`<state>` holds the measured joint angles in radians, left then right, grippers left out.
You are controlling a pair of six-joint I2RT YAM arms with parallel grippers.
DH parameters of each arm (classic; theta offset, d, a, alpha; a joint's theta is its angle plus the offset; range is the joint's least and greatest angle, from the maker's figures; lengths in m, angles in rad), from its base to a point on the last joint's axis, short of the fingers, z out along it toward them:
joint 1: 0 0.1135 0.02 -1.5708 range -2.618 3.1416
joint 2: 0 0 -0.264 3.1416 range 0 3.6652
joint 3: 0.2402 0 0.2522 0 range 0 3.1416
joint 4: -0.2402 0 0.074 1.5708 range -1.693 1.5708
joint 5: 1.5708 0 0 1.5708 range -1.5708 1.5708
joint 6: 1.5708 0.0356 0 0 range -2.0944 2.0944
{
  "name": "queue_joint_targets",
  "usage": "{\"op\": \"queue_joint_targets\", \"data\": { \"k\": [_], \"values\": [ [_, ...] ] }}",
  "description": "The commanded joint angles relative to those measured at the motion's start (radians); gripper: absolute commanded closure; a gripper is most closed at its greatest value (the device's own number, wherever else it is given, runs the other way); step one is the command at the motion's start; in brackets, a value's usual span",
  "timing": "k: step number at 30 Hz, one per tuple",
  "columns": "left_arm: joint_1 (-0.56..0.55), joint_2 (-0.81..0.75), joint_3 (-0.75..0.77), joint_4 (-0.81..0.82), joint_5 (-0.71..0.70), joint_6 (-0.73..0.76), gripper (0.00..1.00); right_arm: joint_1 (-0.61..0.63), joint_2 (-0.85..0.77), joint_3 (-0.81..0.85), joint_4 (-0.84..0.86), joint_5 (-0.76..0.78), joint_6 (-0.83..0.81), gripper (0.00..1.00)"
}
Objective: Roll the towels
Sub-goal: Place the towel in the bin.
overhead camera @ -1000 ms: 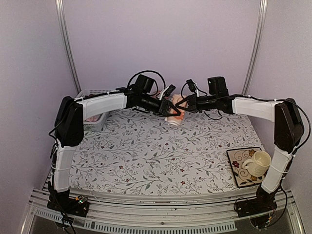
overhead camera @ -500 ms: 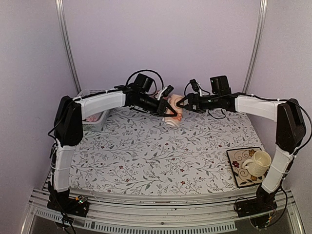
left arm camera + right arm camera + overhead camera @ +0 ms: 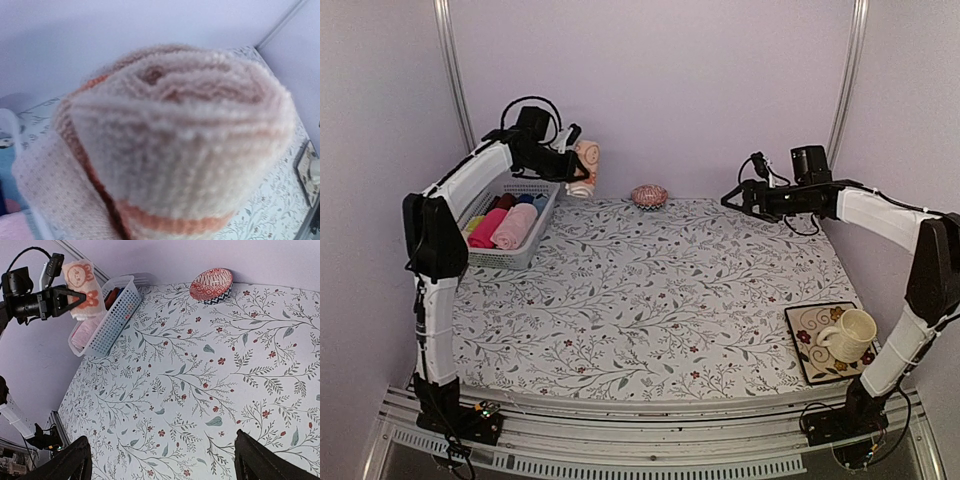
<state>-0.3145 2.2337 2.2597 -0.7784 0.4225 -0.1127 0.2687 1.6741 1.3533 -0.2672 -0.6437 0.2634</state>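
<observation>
Peach towel [image 3: 588,155], rolled, is clamped in the left hand [image 3: 576,170] and held in the air by the basket's [image 3: 510,258] far right corner. Pink towel [image 3: 515,225] lies rolled inside basket, beside a magenta roll [image 3: 487,228]. Right hand [image 3: 728,197]: jaws spread wide, nothing in them, well right of basket, above the surface [image 3: 650,300]. Bowl [image 3: 649,195] sits on surface, right of basket.
</observation>
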Motion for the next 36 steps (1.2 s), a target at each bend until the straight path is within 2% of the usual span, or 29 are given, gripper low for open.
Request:
{"op": "queue_joint_targets", "data": {
  "k": [1, 7, 15, 19, 23, 30, 36],
  "values": [
    [0.069, 0.040, 0.097, -0.120, -0.282, 0.106, 1.00, -0.001, -0.044, -0.047, -0.063, 0.033, -0.037, 0.01],
    [0.140, 0.150, 0.199, -0.103, -0.563, 0.195, 1.00, -0.002, -0.080, -0.089, -0.109, 0.058, -0.067, 0.01],
    [0.214, 0.313, 0.281, 0.038, -0.662, 0.275, 1.00, -0.002, -0.147, -0.223, -0.085, 0.088, -0.072, 0.01],
    [0.217, 0.351, 0.284, 0.124, -0.646, 0.308, 1.00, -0.002, -0.174, -0.279, -0.068, 0.113, -0.063, 0.01],
    [0.228, 0.376, 0.288, 0.130, -0.580, 0.287, 1.00, -0.002, -0.181, -0.296, -0.053, 0.132, -0.051, 0.01],
    [0.248, 0.371, 0.269, 0.036, -0.418, 0.225, 1.00, 0.000, -0.157, -0.271, -0.042, 0.135, -0.035, 0.01],
    [0.271, 0.381, 0.319, -0.078, -0.349, 0.192, 1.00, 0.004, -0.132, -0.239, -0.050, 0.131, -0.036, 0.01]
  ]
}}
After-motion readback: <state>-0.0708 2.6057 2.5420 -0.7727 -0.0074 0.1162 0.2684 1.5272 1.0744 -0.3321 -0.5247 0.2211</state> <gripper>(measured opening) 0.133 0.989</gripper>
